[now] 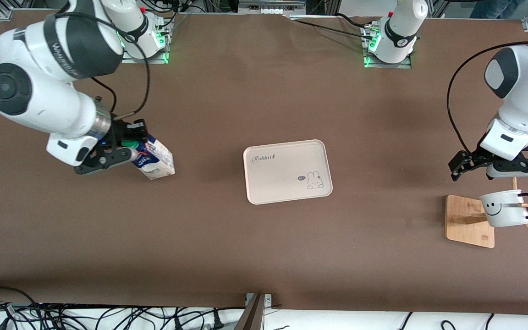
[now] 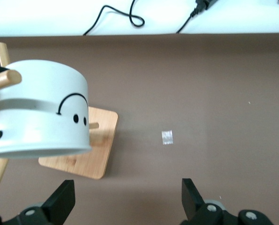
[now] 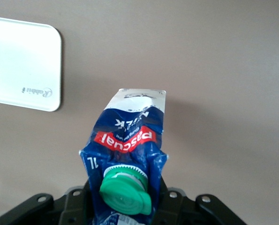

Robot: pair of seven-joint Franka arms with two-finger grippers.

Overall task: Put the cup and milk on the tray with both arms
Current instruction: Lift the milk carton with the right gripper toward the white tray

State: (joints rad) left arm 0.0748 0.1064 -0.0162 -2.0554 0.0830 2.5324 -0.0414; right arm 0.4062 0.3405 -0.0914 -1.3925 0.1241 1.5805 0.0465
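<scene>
The milk (image 1: 156, 160), a dark-blue and white carton with a green cap, is tilted in my right gripper (image 1: 129, 144) at the right arm's end of the table. The right wrist view shows the fingers shut on its top below the cap (image 3: 125, 190). The cup (image 1: 504, 208), white with a smiley face and a black handle, hangs on its side on a peg of a wooden rack (image 1: 468, 220). My left gripper (image 1: 491, 172) hovers open and empty just above the cup (image 2: 41, 112). The pinkish-beige tray (image 1: 282, 181) lies in the middle of the table, with nothing on it.
The rack's square wooden base (image 2: 83, 150) and slanted pegs stand at the left arm's end. A small pale mark (image 2: 167, 137) lies on the brown table beside the rack. Cables run along the table's near edge (image 1: 108, 316).
</scene>
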